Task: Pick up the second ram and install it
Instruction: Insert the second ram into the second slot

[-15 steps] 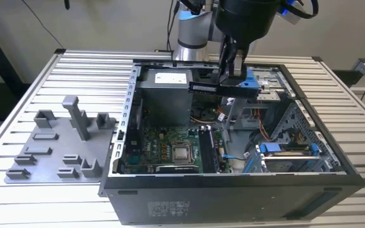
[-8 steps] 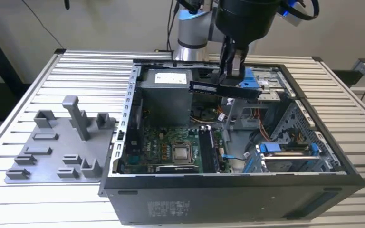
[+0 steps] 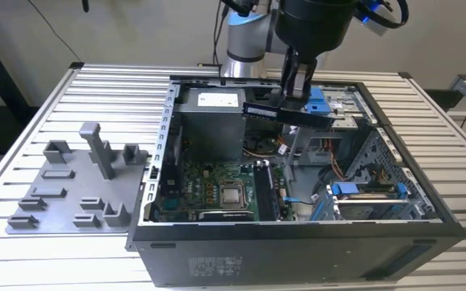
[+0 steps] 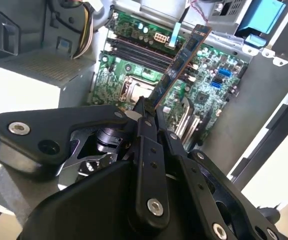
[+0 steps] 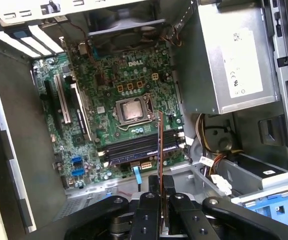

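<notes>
The arm holds the second ram (image 3: 286, 115) in the air over the open computer case (image 3: 314, 251), well above the black memory slots (image 5: 141, 147). The trick here, by the look of it, is keeping the stick's long edge parallel to a free slot and square to the board, so both ends seat evenly. The gripper (image 4: 147, 112) is clamped on the stick, pinching its flat faces, and the stick touches nothing else.
</notes>
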